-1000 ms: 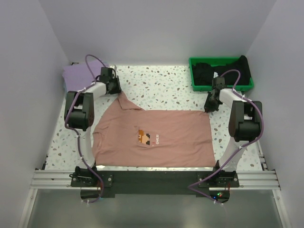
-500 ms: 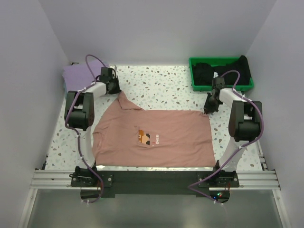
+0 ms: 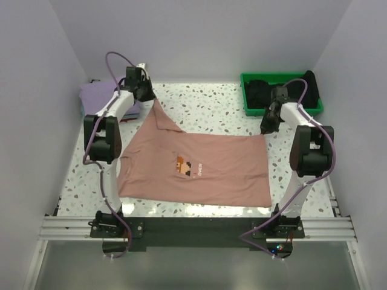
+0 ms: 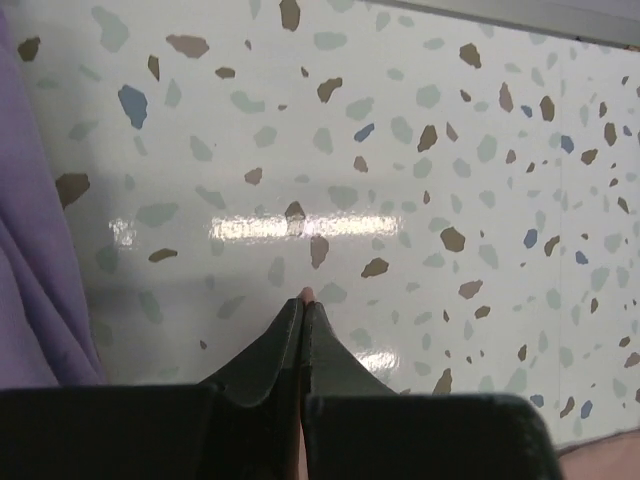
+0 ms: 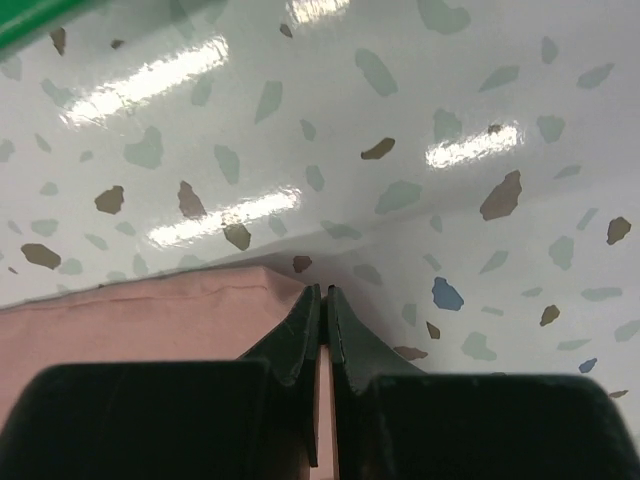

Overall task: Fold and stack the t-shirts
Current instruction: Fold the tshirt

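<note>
i count three t-shirts: salmon-pink shirt [image 3: 193, 172], lavender shirt [image 3: 97, 95], black shirt [image 3: 272, 90] (that one bundled up). one green tray [image 3: 249, 110]. two claws of mine: left claw [image 4: 303, 300], right claw [image 5: 322, 292].

Seen from above, the worktop [image 3: 205, 103] is bright and evenly lit from overhead. It is sharp from the near edge to the far corners, with only thin, soft shadows beside the arms and along the salmon-pink t-shirt [image 3: 199, 169]. In both wrist views the glossy speckled surface throws white glare, one long streak in the left view and several broken streaks in the right, while the left gripper [image 4: 303, 305] and right gripper [image 5: 322, 295], close to the lens, look dark, nearly featureless and slightly soft.
</note>
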`<state>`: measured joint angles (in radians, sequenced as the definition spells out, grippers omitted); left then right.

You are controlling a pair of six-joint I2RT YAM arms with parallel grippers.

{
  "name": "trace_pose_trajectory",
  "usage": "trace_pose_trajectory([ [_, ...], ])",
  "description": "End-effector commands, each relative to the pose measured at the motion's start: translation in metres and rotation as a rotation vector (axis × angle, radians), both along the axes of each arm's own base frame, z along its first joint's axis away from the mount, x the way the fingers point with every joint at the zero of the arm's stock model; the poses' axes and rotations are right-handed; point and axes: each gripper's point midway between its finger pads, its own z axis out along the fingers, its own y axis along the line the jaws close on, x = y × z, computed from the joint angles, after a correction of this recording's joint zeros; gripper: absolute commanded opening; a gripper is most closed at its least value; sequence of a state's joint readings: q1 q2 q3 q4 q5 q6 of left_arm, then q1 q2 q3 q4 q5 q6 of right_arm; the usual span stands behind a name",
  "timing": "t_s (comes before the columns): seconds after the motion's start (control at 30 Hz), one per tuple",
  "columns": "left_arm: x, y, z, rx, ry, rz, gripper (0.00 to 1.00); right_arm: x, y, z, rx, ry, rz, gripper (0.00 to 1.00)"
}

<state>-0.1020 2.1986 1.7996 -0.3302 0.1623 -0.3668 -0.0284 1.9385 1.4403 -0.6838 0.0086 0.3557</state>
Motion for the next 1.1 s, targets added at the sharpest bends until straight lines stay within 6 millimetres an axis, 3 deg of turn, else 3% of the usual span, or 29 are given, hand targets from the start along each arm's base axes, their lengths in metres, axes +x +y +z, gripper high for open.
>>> trace_pose_trajectory([
  [0.0, 0.018, 0.002, 0.018, -0.031, -0.031, 0.010, 0.00, 0.021, 0.000, 0.023, 0.003, -0.055, -0.014, 0.00],
  [0.07, 0.028, 0.004, 0.036, -0.042, -0.065, 0.015, 0.00, 0.031, -0.001, 0.030, -0.001, -0.071, -0.012, 0.00],
  [0.23, 0.038, 0.011, 0.058, -0.060, -0.087, 0.022, 0.00, 0.044, -0.002, 0.044, -0.010, -0.079, 0.011, 0.00],
  [0.33, 0.029, 0.017, 0.070, -0.069, -0.089, 0.028, 0.00, 0.047, -0.002, 0.058, -0.008, -0.112, 0.017, 0.00],
  [0.37, 0.021, 0.019, 0.063, -0.084, -0.059, 0.039, 0.00, 0.044, -0.002, 0.059, -0.007, -0.113, 0.019, 0.00],
  [0.43, 0.011, 0.027, 0.080, -0.124, -0.077, 0.055, 0.00, 0.041, -0.001, 0.069, -0.008, -0.135, 0.026, 0.00],
  [0.47, -0.004, 0.023, 0.063, -0.180, -0.020, 0.056, 0.00, 0.035, -0.002, 0.065, -0.009, -0.125, 0.026, 0.00],
  [0.53, -0.017, 0.023, 0.081, -0.235, -0.050, 0.052, 0.00, 0.029, 0.002, 0.075, 0.007, -0.156, 0.038, 0.00],
  [0.57, -0.035, 0.019, 0.063, -0.261, 0.002, 0.057, 0.00, 0.020, 0.004, 0.070, 0.016, -0.141, 0.043, 0.00],
  [0.6, -0.044, 0.018, 0.082, -0.266, -0.036, 0.051, 0.00, 0.016, 0.005, 0.071, 0.020, -0.143, 0.048, 0.00],
  [0.63, -0.050, 0.019, 0.083, -0.264, -0.046, 0.050, 0.00, 0.013, 0.006, 0.071, 0.025, -0.148, 0.050, 0.00],
  [0.67, -0.065, 0.019, 0.070, -0.264, -0.012, 0.055, 0.00, 0.004, 0.008, 0.072, 0.029, -0.148, 0.055, 0.00],
  [0.7, -0.074, 0.019, 0.085, -0.261, -0.042, 0.052, 0.00, 0.001, 0.009, 0.072, 0.034, -0.148, 0.056, 0.00],
  [0.73, -0.087, 0.020, 0.075, -0.256, -0.013, 0.057, 0.00, -0.003, 0.010, 0.073, 0.037, -0.151, 0.059, 0.00],
  [0.8, -0.102, 0.025, 0.088, -0.229, -0.043, 0.068, 0.00, -0.014, 0.009, 0.072, 0.032, -0.145, 0.055, 0.00],
  [0.83, -0.114, 0.027, 0.076, -0.218, -0.015, 0.077, 0.00, -0.018, 0.008, 0.071, 0.028, -0.143, 0.055, 0.00],
  [0.9, -0.129, 0.030, 0.087, -0.203, -0.042, 0.081, 0.00, -0.029, 0.007, 0.069, 0.019, -0.134, 0.050, 0.00],
  [0.97, -0.146, 0.033, 0.077, -0.182, -0.013, 0.094, 0.00, -0.041, 0.006, 0.068, 0.011, -0.126, 0.049, 0.00],
  [1.0, -0.154, 0.035, 0.088, -0.174, -0.038, 0.098, 0.00, -0.045, 0.006, 0.067, 0.009, -0.121, 0.049, 0.00],
  [1.03, -0.163, 0.040, 0.081, -0.155, -0.021, 0.120, 0.00, -0.048, 0.004, 0.068, 0.004, -0.128, 0.048, 0.00],
  [1.07, -0.171, 0.042, 0.092, -0.150, -0.055, 0.131, 0.00, -0.055, 0.005, 0.063, 0.003, -0.115, 0.059, 0.00],
])
